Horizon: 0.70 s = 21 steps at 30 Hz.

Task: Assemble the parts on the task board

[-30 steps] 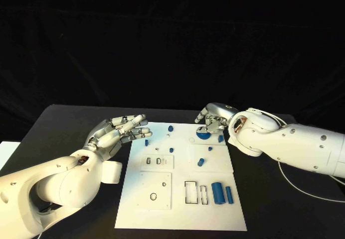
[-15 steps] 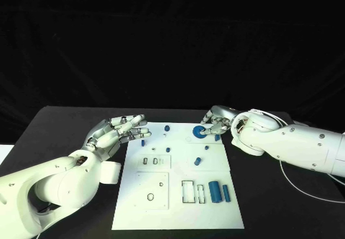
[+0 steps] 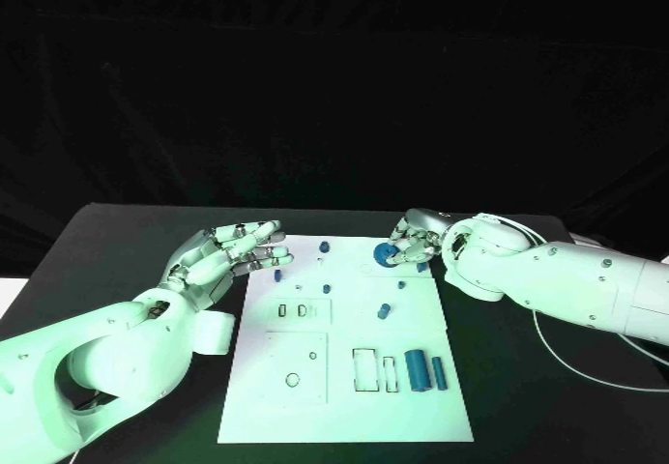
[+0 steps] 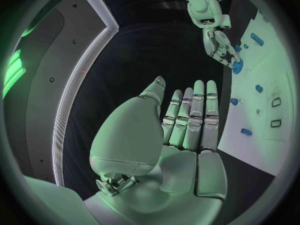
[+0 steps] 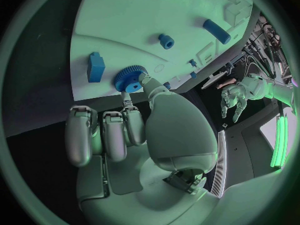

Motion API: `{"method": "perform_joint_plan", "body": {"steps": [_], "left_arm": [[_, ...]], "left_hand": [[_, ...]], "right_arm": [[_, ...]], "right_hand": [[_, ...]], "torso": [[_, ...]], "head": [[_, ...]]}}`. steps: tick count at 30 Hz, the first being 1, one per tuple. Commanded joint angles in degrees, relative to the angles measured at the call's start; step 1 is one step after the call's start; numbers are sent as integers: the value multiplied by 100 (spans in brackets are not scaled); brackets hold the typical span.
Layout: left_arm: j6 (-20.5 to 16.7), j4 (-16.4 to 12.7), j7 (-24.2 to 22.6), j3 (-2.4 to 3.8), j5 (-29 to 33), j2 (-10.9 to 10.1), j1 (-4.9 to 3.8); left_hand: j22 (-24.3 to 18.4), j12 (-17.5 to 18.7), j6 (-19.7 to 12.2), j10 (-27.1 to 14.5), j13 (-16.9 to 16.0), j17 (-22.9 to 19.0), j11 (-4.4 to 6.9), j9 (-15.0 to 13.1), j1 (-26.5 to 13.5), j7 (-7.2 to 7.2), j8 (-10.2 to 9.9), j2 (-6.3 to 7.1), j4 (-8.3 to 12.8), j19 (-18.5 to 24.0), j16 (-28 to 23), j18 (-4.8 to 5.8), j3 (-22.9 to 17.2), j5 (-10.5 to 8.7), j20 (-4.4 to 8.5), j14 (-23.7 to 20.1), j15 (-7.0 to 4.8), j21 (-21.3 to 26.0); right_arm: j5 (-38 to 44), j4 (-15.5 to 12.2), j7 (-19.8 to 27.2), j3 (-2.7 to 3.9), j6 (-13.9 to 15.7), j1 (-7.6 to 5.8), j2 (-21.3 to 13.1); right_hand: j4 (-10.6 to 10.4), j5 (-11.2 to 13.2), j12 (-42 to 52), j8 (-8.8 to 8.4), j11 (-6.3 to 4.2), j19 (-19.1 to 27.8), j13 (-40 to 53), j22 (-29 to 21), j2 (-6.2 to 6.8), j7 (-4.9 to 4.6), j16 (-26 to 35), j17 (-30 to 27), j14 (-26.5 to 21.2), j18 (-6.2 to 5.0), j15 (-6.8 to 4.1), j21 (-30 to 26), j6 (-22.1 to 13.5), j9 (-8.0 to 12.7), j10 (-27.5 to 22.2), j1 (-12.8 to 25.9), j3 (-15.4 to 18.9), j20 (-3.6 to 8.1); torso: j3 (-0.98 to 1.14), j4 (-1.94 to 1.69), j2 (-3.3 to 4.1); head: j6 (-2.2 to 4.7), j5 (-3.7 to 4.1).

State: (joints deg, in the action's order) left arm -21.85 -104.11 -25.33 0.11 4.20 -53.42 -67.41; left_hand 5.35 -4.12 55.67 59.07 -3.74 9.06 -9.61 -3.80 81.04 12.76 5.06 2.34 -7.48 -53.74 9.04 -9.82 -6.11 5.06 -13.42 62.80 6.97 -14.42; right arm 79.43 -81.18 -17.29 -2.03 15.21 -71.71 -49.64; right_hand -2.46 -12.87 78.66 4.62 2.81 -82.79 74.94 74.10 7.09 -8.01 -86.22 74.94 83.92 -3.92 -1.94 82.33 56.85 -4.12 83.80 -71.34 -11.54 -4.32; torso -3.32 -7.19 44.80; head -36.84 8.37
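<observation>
The white task board (image 3: 314, 406) lies in the middle of the black table. My right hand (image 3: 419, 240) is at the board's far right part and pinches a blue gear (image 3: 387, 254) between thumb and a finger. In the right wrist view the gear (image 5: 129, 79) sits close to the board (image 5: 125, 15), beside a blue block (image 5: 95, 67); I cannot tell whether they touch. My left hand (image 3: 230, 253) hovers over the board's far left edge with its fingers spread and nothing in it. In the left wrist view the left hand (image 4: 190, 117) is flat and the right hand (image 4: 219, 47) holds the gear (image 4: 237, 67).
Two blue cylinders, a thick one (image 3: 417, 370) and a thin one (image 3: 439, 373), lie at the board's near right. Small blue parts (image 3: 384, 311) (image 3: 327, 288) (image 3: 324, 246) dot its far half. Rectangular slots (image 3: 365, 370) and a round hole (image 3: 293, 380) are cut in the near half.
The right hand has kept its thumb and finger closed at the blue gear and moved slightly. The left hand has kept its place. The whole picture shifted a little.
</observation>
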Motion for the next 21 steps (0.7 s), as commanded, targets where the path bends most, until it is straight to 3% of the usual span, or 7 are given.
{"method": "perform_joint_plan", "body": {"steps": [1,12,21], "left_arm": [[128,-6,-22,3,-41,12,-6],[144,-9,-8,3,-41,5,-5],[158,-21,1,3,-41,-3,-5]], "left_hand": [[-7,28,-21,-7,4,8,-17,5,-7,-27,-23,-47,37,-36,-27,-70,-5,-29,0,42,12,8],[-7,28,-21,-7,4,8,-17,5,-7,-27,-23,-47,37,-36,-27,-70,-5,-29,0,42,12,8],[-8,30,-21,-9,4,10,-17,5,-10,-25,-26,-49,38,-38,-30,-71,-2,-30,1,44,12,9]], "right_arm": [[70,29,-66,-2,-92,13,29],[328,98,-160,-1,-199,17,75],[1501,26,-365,-1,-350,109,121]], "right_hand": [[-8,-20,39,31,12,-45,456,10,-55,-1,-30,681,463,72,51,41,-36,2,16,-27,33,-15],[32,-29,310,136,-12,-104,737,162,-174,31,-68,759,474,99,38,119,145,-35,164,-139,-14,-13],[222,360,652,306,-113,-225,1073,451,-226,147,-98,822,483,155,-42,259,514,-118,362,-358,-181,55]], "torso": [[-7,1,-2],[-5,-1,-2],[-2,3,1]], "head": [[-1,-1],[-6,-2],[-25,-4]]}}
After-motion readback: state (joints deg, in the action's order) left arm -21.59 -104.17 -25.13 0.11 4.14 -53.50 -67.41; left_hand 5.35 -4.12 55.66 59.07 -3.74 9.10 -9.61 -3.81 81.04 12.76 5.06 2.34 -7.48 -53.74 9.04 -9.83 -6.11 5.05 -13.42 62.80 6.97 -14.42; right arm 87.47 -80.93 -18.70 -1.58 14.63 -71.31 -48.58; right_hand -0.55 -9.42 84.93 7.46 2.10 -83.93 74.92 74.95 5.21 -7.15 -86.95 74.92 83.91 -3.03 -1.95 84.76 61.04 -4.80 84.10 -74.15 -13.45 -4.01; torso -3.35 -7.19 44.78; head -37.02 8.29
